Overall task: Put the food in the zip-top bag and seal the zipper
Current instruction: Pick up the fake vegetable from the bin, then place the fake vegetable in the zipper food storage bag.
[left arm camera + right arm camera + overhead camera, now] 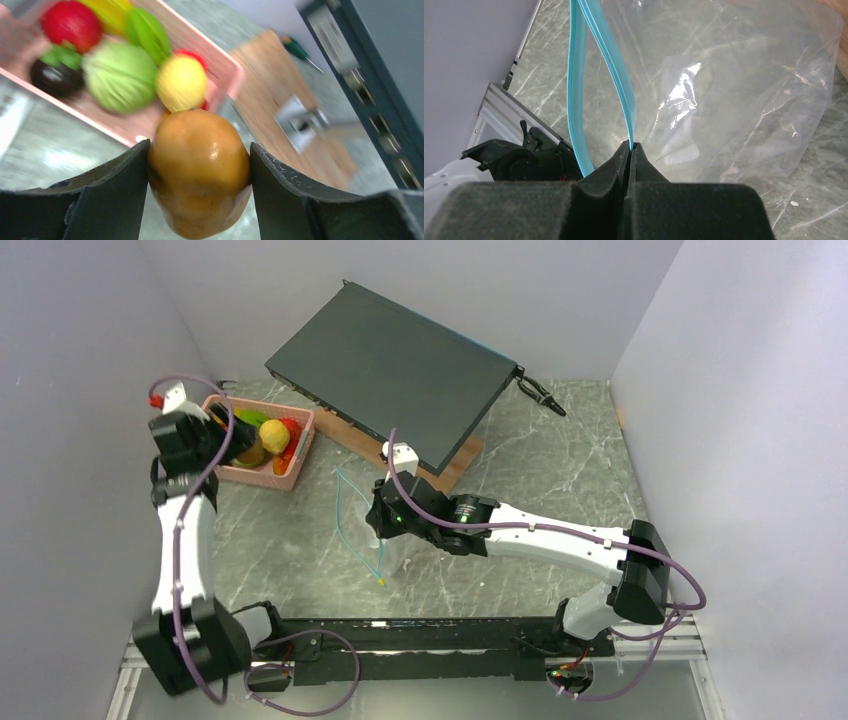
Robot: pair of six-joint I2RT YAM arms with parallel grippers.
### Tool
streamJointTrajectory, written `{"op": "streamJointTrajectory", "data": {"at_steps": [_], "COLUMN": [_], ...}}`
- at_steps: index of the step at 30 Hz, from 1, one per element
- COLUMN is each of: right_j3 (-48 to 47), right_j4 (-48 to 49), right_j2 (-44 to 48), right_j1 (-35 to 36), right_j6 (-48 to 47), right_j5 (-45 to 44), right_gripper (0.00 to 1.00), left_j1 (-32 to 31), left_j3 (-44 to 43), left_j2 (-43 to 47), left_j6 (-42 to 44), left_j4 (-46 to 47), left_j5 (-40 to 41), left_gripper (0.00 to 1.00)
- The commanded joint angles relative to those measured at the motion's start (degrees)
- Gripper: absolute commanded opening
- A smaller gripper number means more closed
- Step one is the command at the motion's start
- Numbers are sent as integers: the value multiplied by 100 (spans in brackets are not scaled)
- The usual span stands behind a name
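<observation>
I have the left gripper (pixel 199 149) part-open, clamping an orange toy fruit (pixel 200 190) beside the pink basket (pixel 231 75). The right gripper (pixel 630 146) is pinched closed on the zipper (pixel 599 50) of the bag (pixel 734 100).

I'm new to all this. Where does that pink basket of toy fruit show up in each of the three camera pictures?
Top external: the pink basket sits at the upper left of the table.
Left wrist: the basket fills the upper left, blurred.
Right wrist: not in it.
Shared landmark: the wooden board, right of the basket in both views that show it.
</observation>
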State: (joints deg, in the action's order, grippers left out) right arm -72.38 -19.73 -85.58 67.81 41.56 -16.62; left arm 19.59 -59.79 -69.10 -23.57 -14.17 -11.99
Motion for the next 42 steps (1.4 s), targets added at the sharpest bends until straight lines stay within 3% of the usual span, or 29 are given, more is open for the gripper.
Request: {"op": "streamJointTrajectory", "data": {"at_steps": [1, 5, 9, 14, 19, 24, 27, 35, 42], "right_j3": [-286, -381, -479, -750, -935, -1049, -1075, -1018, -935], "right_j4": [61, 22, 48, -3, 46, 146, 231, 212, 411], "right_j2": [76, 108, 47, -119, -198, -218, -251, -305, -88], "right_j1": [8, 6, -8, -7, -17, -14, -13, -14, -29], "right_j6": [94, 173, 220, 245, 292, 393, 432, 552, 683], "right_j5": [-20, 94, 170, 300, 407, 506, 581, 621, 748], "right_gripper": [0, 0, 0, 0, 0, 0, 0, 0, 0], "left_j1": [-228, -691, -1140, -1212, -1249, -1337, -1344, -1371, -1384], "left_j3": [1078, 1633, 2089, 2339, 2303, 2010, 2166, 2706, 2333], "left_j2": [1225, 2446, 3745, 4527, 4603, 4478, 4227, 4376, 4007], "left_j6": [-589, -679, -1031, -1288, -1414, -798, -856, -2405, -1298], "left_j4": [-134, -209, 427, 866, 881, -85, -103, 1726, 23], "left_j5": [-1939, -2713, -3267, -3891, -4499, -4286, -4515, -4739, -4589], "left_gripper": [22, 22, 23, 22, 23, 25, 25, 26, 25]}}
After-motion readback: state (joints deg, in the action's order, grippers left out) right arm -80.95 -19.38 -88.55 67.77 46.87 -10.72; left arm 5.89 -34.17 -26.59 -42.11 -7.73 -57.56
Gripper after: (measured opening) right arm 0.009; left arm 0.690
